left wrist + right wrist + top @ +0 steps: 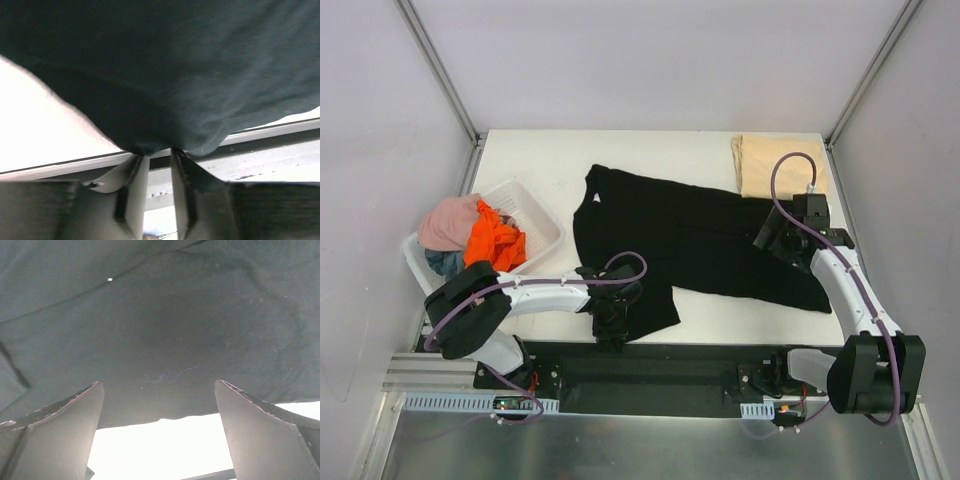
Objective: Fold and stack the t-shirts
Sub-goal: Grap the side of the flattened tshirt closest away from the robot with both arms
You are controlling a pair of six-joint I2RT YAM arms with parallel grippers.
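Observation:
The black t-shirt [690,230] lies spread across the middle of the white table [650,150]. My left gripper [610,315] is at its near left corner. In the left wrist view the gripper [157,152] is closing on the edge of the black cloth [175,75] above the table's front edge. My right gripper [770,237] hovers over the shirt's right side. In the right wrist view it [159,383] is wide open and empty, over the black cloth [150,305] near its edge. A folded tan t-shirt [775,165] lies at the back right.
A white plastic basket [542,207] stands at the left edge and holds a pink t-shirt [448,222], an orange one [495,240] and a grey-blue one [445,262]. A black rail [660,365] runs along the near edge between the arm bases.

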